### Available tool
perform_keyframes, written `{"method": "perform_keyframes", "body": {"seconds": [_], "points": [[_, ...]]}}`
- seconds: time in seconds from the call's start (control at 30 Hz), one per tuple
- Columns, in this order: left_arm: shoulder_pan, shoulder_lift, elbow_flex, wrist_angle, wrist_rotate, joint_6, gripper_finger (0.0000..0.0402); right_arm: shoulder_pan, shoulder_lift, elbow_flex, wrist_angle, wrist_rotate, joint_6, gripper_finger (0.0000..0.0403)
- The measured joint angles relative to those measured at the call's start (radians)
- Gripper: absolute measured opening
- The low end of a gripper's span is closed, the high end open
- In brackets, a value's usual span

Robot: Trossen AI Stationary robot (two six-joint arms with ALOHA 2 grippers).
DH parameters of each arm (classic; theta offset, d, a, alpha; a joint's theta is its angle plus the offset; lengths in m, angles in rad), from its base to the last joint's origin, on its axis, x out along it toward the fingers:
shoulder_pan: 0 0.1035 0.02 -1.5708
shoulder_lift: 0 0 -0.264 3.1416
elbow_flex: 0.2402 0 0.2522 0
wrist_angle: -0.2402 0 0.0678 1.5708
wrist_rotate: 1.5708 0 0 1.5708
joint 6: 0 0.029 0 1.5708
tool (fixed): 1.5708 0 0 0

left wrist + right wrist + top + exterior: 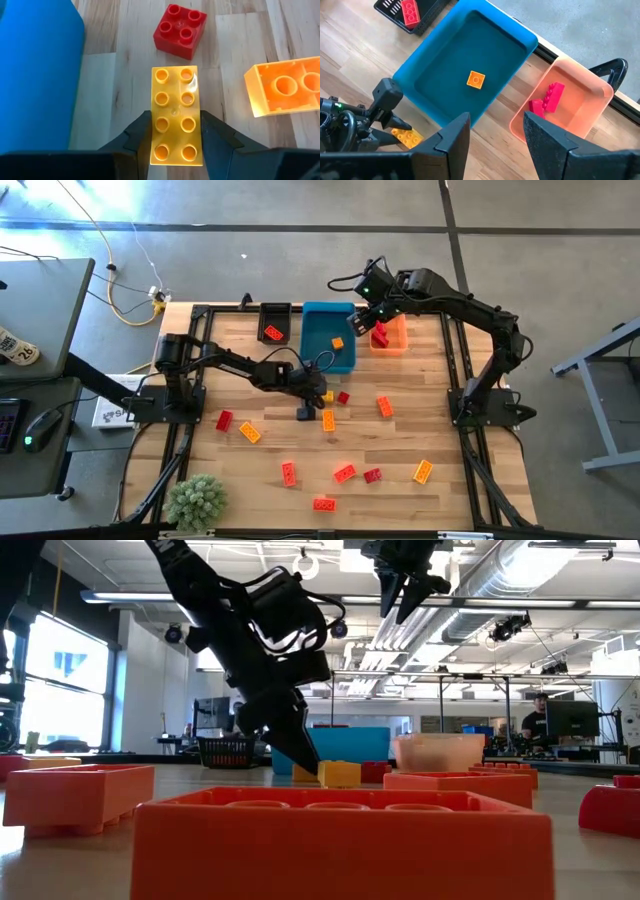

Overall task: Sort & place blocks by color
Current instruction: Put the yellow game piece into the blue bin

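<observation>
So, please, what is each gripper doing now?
Left gripper: closed on the yellow block, on the table.
Right gripper: open, empty, above the bins.

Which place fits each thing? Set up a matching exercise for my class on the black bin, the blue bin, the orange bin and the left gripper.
Things:
1. black bin
2. blue bin
3. orange bin
4. left gripper

Places or states:
A. holds a small orange block
B. closing around a yellow block on the table
C. holds a red block
D. holds pinkish-red blocks

Pairs: 1-C, 2-A, 3-D, 4-B
</observation>
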Motion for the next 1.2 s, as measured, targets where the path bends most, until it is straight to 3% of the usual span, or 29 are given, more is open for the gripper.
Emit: {"method": "perform_keyframes", "body": {"seconds": [0.5, 0.8, 1.03, 1.2], "points": [[0.001, -0.061, -0.001, -0.018, 0.003, -0.019, 0.0114, 0.0, 0.0, 0.0, 0.0, 0.0, -0.024, 0.0172], [0.02, -0.166, -0.001, -0.009, -0.023, -0.035, 0.0114, 0.0, 0.0, 0.0, 0.0, 0.0, -0.026, 0.0172], [0.09, -0.26, 0.0, 0.027, -0.084, -0.034, 0.0114, 0.0, 0.0, 0.0, 0.0, -0.006, -0.026, 0.0172], [0.19, -0.26, 0.0, 0.089, -0.075, -0.017, 0.0114, 0.0, 0.0, 0.0, 0.001, -0.014, -0.018, 0.0172]]}}
